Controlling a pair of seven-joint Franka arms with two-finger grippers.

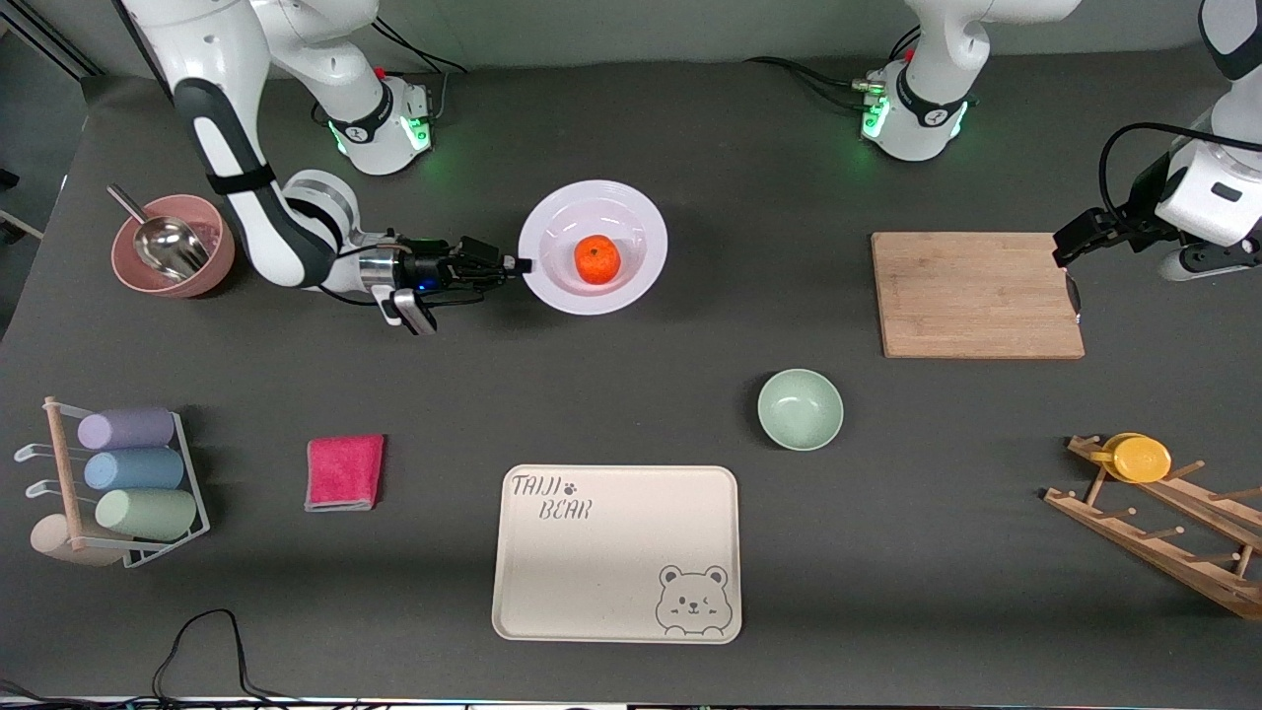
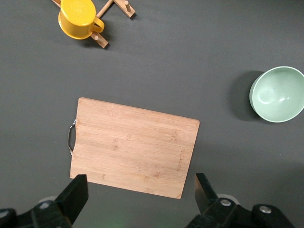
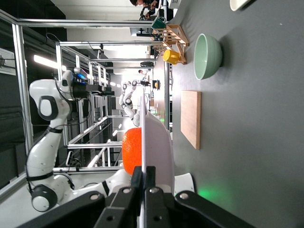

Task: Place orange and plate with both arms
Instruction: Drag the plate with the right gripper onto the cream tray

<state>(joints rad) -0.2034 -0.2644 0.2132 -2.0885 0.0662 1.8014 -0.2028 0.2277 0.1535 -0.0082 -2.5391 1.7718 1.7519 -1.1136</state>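
Dark grey cloth covers the whole table, and both robot bases stand along the upper edge of the front view

Upper centre of that frame, the plate [image 1: 593, 248] is held level in the air with the orange [image 1: 596, 258] in its shallow middle. The right gripper [image 1: 515, 264] comes in high above the table from the upper left and its fingers are closed thin on the plate rim; the right wrist view shows the rim [image 3: 156, 142] caught edge-on between the pads. I think the grip is on the rim because the plate is too wide to take any other way, and it must be kept level so the fruit does not roll off.

The left gripper [image 2: 137, 192] hangs at the right edge of the frame, over the end of the wooden cutting board [image 1: 976, 294], with its jaws wide apart and nothing between them; this arm waits.

Other containers: the pink bowl [image 1: 174, 246] at upper left has a metal scoop [image 1: 163, 240] inside, the pale green bowl [image 1: 800, 408] is empty, and the cream bear tray [image 1: 617, 553] at lower centre has nothing on it
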